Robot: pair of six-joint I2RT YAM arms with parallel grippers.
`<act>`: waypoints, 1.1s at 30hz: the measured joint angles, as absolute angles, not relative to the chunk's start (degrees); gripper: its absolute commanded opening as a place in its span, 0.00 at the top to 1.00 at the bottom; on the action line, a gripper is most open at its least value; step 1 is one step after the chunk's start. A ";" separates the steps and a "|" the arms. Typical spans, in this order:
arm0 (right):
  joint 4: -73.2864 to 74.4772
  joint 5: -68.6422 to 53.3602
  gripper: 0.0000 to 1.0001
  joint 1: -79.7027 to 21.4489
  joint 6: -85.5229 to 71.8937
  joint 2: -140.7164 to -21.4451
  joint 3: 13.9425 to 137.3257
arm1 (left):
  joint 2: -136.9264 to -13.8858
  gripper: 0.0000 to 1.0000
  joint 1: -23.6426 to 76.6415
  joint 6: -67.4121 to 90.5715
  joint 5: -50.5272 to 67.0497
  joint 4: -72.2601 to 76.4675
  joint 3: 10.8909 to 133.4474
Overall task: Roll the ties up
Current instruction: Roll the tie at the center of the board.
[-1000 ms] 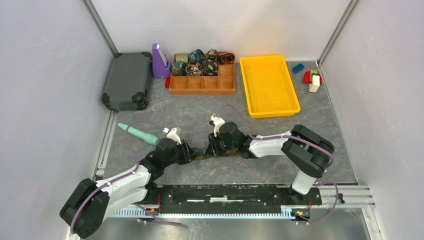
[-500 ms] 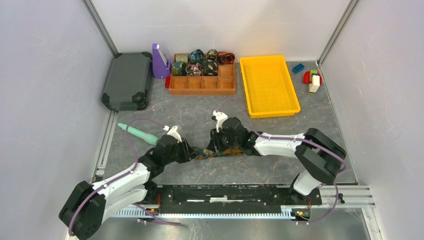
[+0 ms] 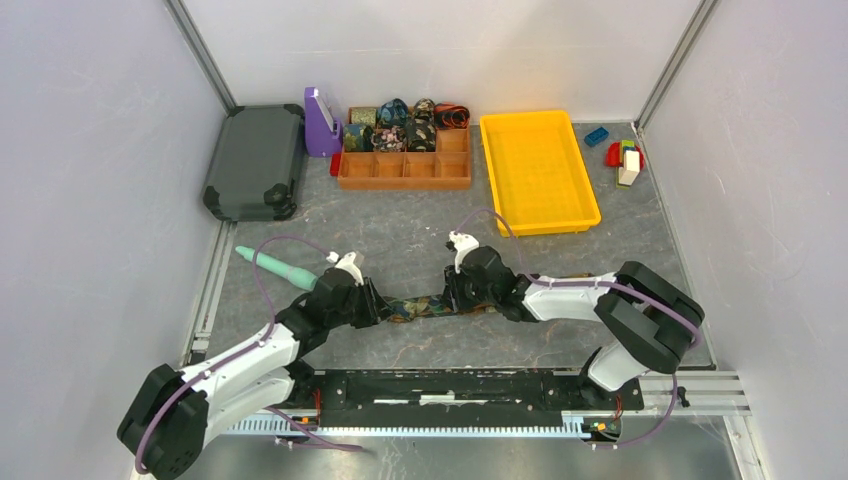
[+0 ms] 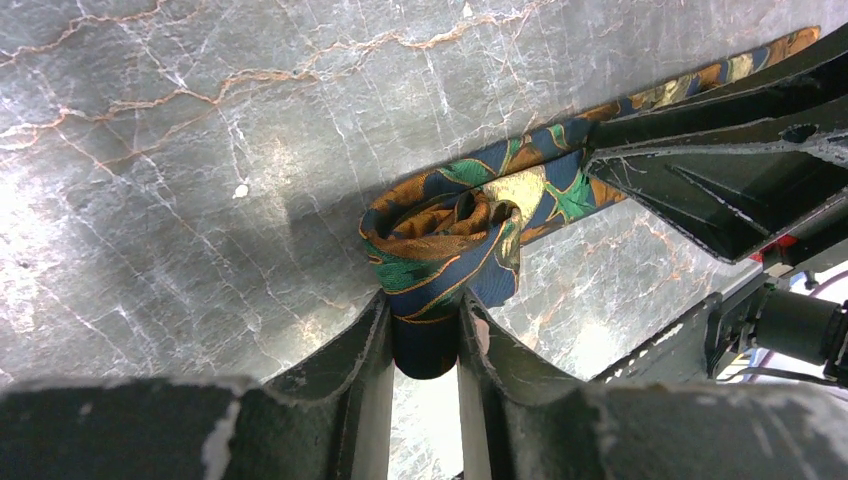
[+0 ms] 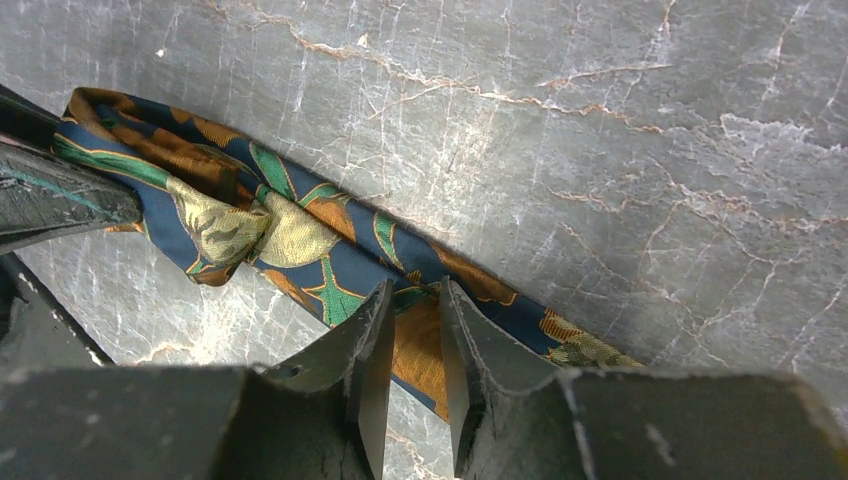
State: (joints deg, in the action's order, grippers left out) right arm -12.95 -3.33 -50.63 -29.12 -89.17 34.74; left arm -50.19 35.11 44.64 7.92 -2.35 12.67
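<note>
- Marbled tabletop carries the tie, long axis spanning arm to arm.
- Left jaws clamp its coiled end; right jaws are part open over the flat tail.

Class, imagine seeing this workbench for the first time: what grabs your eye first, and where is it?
The patterned blue, orange and green necktie stretches across the table's near middle between the left gripper and right gripper, only the left pinching it, its left end coiled. At the back, a bright yellow plastic tray sits right of a brown compartment box holding rolled ties.
</note>
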 measured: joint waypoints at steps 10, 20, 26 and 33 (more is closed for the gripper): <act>-16.82 -0.05 0.69 -55.11 -36.34 -88.86 32.42 | -49.67 0.71 35.11 42.81 7.64 -7.05 14.85; -11.31 4.62 0.65 -56.27 -39.59 -86.35 32.69 | -49.21 0.72 35.11 42.24 6.44 -10.61 16.56; -10.98 5.21 0.63 -56.42 -40.64 -86.21 32.69 | -48.29 0.72 35.11 42.26 5.78 -11.18 16.58; -6.39 6.39 0.59 -56.53 -37.17 -86.15 35.55 | -47.92 0.74 35.11 42.26 4.10 -12.36 16.64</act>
